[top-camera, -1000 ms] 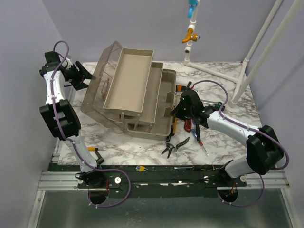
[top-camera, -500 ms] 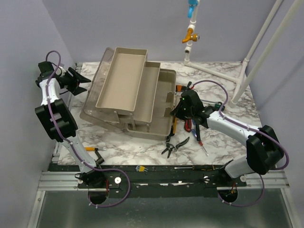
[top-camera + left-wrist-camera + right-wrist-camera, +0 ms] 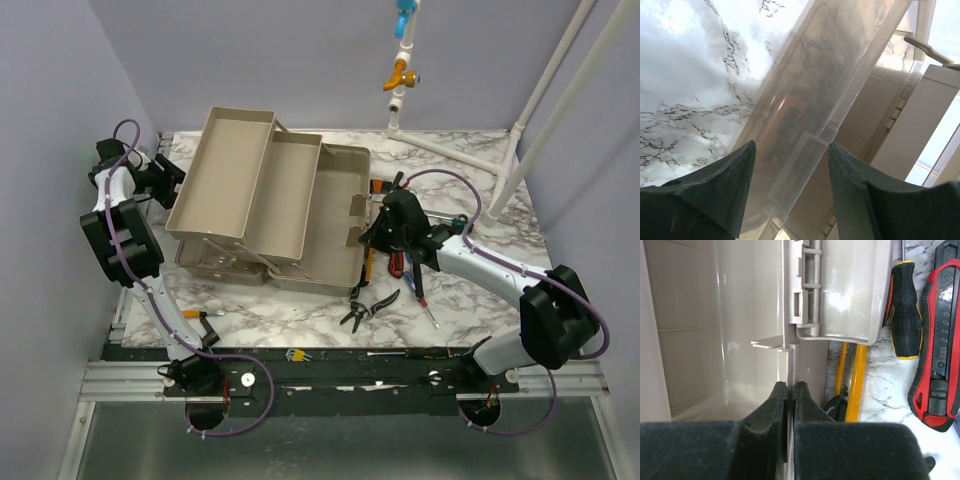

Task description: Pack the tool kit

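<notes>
Right jaws pinch the toolbox point(image 3: 755, 315) wall; print on red knife point(image 3: 940, 340) unreadable

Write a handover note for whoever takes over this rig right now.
Left pincer: open, empty, beside the translucent grey-brown plastic lid.
Right pincer: shut on the right wall of the large rectangular beige plastic toolbox.
Beige cantilever trays: spread open, nothing in them.
Black pliers, red utility knife, black-and-orange screwdriver: on the marble table, right of the box.
Done: box opened. Left: load tools, close lid.
</notes>
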